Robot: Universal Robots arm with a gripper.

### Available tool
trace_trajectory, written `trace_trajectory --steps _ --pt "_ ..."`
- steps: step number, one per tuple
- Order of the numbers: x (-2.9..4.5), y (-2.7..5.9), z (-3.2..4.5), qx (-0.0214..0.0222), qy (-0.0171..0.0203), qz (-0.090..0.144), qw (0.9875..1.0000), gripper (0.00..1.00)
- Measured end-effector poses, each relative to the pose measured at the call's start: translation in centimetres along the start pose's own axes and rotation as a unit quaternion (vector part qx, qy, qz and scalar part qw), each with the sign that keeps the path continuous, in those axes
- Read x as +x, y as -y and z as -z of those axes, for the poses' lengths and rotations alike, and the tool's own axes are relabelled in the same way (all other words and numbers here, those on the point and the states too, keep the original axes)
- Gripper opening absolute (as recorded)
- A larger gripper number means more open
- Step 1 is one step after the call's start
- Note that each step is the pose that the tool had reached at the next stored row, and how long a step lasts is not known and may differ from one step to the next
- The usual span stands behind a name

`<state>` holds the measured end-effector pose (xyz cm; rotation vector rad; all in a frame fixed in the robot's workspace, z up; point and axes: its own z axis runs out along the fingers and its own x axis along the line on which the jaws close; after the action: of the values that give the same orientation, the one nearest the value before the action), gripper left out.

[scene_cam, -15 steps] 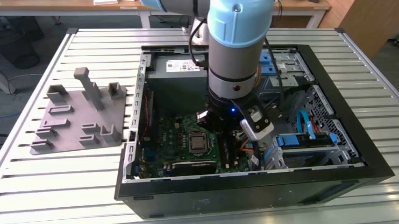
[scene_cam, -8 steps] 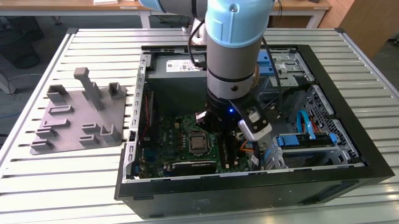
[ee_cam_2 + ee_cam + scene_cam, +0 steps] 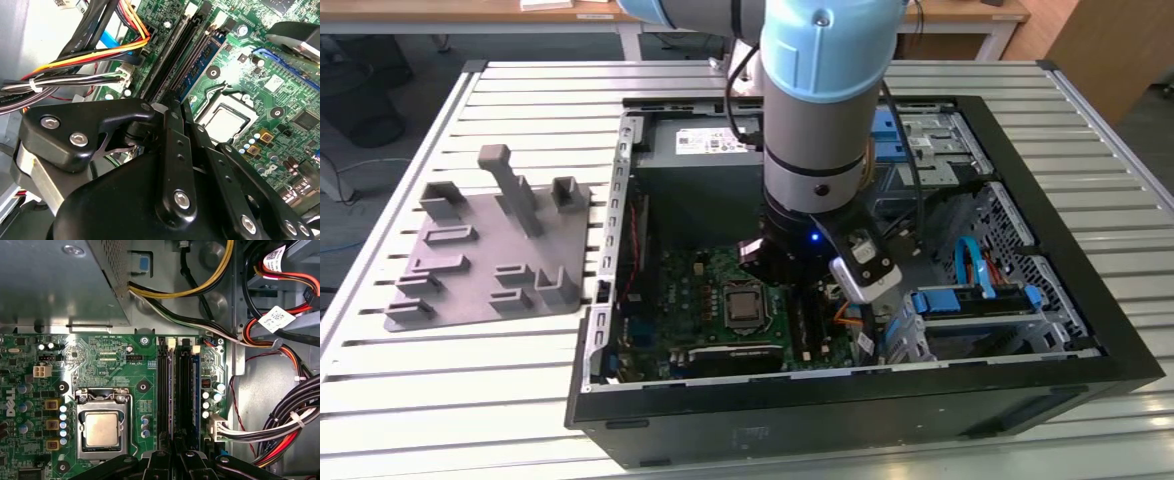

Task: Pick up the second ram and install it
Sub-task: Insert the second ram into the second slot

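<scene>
My gripper (image 3: 817, 300) hangs low inside the open computer case (image 3: 1107, 350), right over the long black memory slots (image 3: 163, 390) of the green motherboard (image 3: 100, 365). In both wrist views its black linkage (image 3: 175, 107) (image 3: 172, 457) ends at the near end of the slot row. A thin blue ram strip (image 3: 196, 390) (image 3: 200, 65) stands on edge beside the black slots, and its near end runs up to the gripper. Whether the gripper holds this strip is hidden by the linkage.
The grey holder tray (image 3: 494, 250) with upright posts lies on the slatted table at the exterior view's left, with no strip in it. The processor socket (image 3: 102, 430) sits beside the slots. Cable bundles (image 3: 280, 430) and the metal power supply box (image 3: 55, 280) crowd the slots' other sides.
</scene>
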<state>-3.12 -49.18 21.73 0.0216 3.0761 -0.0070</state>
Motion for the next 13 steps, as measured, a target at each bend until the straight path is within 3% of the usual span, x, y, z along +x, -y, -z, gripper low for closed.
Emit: trace_trajectory --steps 13 --pt "-0.11 -0.05 -0.56 0.0012 0.0000 0.000 1.0000 0.14"
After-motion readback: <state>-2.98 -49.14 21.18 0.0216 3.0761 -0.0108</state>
